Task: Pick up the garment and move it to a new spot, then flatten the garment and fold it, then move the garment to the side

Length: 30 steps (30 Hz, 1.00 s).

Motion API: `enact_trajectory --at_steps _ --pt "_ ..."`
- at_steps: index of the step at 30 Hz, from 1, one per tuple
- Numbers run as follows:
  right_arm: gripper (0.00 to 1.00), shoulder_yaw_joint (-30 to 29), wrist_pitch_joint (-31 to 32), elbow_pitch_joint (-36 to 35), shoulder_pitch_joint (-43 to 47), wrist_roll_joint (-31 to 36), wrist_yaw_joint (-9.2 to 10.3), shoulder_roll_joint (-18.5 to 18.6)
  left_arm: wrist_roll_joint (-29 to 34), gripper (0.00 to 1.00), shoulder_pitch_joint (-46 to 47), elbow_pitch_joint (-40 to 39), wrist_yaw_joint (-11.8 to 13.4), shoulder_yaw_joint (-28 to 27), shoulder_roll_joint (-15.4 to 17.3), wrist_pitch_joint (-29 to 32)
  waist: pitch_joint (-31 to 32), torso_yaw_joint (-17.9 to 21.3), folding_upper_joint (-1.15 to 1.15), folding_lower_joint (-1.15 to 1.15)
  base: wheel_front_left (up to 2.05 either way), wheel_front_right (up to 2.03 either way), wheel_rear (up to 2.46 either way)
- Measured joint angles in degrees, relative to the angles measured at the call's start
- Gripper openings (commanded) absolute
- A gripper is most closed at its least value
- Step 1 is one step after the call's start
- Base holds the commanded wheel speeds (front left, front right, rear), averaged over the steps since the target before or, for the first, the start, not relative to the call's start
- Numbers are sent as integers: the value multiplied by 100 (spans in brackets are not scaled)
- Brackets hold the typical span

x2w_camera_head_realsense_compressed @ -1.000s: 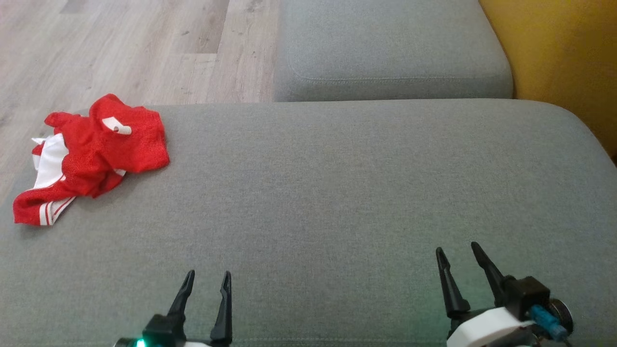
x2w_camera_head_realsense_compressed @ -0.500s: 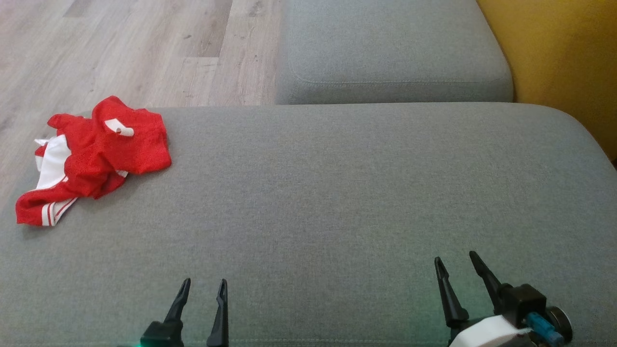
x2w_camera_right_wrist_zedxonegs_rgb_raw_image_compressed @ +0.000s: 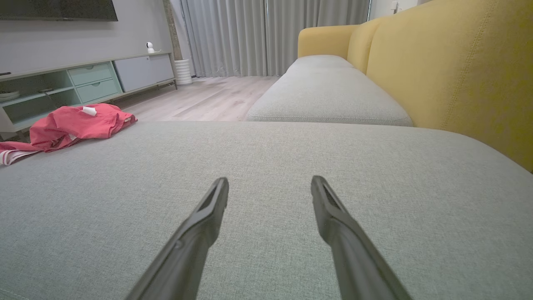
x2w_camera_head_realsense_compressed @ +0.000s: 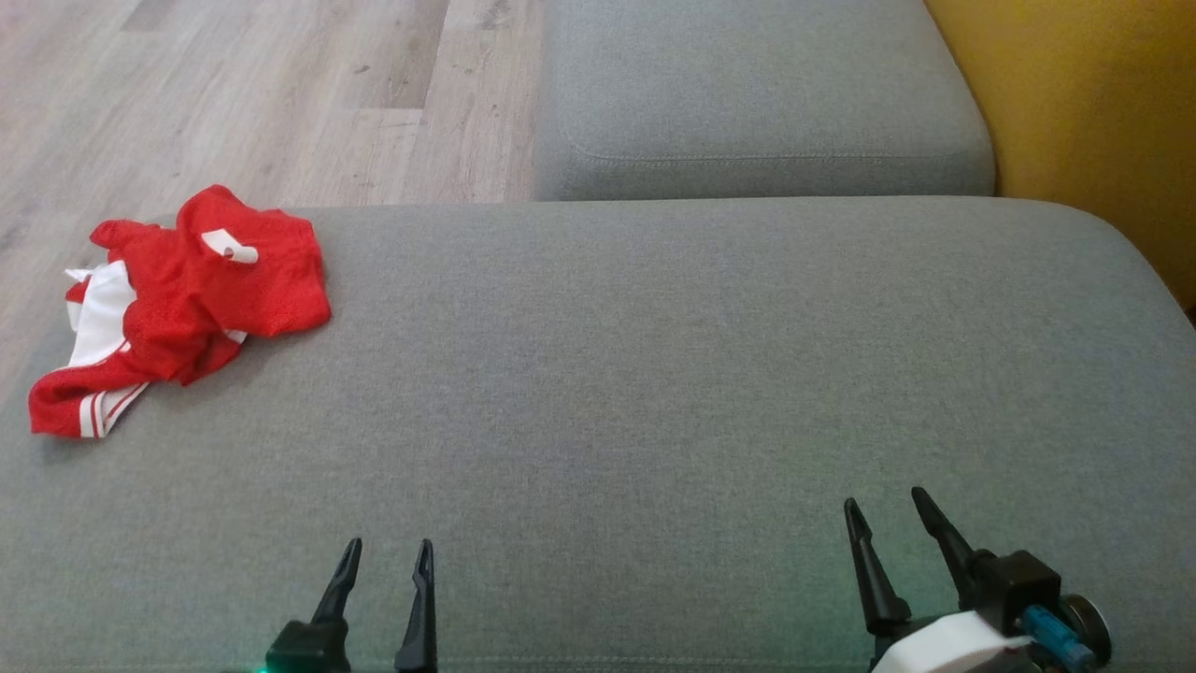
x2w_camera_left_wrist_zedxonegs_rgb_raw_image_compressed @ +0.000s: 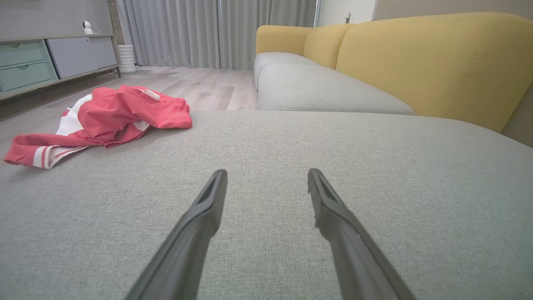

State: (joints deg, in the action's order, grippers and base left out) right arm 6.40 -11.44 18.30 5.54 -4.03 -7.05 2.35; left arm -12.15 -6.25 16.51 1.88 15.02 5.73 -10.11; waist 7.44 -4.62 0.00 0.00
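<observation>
Surface: grey fabric sofa seat (x2w_camera_head_realsense_compressed: 654, 393) — broad, flat, rounded at its edges.
On it: one crumpled red-and-white garment (x2w_camera_head_realsense_compressed: 187, 299), at the far left corner, reaching the seat's left edge.
Garment lie: bunched, white tag uppermost, striped hem on the near side.
Beyond: a second grey cushion (x2w_camera_head_realsense_compressed: 757, 93) meets the far edge — pale wood floor (x2w_camera_head_realsense_compressed: 234, 93) to its left.

garment (x2w_camera_head_realsense_compressed: 187, 290): cloth, fine mesh | cushion (x2w_camera_head_realsense_compressed: 654, 374): woven fabric, matt | floor (x2w_camera_head_realsense_compressed: 280, 93): wood grain, matt
</observation>
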Motion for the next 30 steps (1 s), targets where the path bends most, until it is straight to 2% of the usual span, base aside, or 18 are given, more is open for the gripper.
enact_trajectory --at_steps 11,18,25,30 --pt "100 -13 -71 -157 1 -63 0 1 -49 100 3 -7 47 54 36 49 -13 -148 0 0 0 0 0" --pt "100 -1 -119 -245 1 -201 0 2 -48 100 32 -108 67 105 127 56 -11 -697 0 0 0 0 0" --pt "100 57 -176 -223 -16 -315 0 1 -47 100 159 -299 115 59 278 105 -19 -1490 0 0 0 0 0" --pt "100 303 -222 -156 -229 -337 0 1 -59 100 176 -492 274 -120 321 71 -132 -1947 0 0 0 0 0"
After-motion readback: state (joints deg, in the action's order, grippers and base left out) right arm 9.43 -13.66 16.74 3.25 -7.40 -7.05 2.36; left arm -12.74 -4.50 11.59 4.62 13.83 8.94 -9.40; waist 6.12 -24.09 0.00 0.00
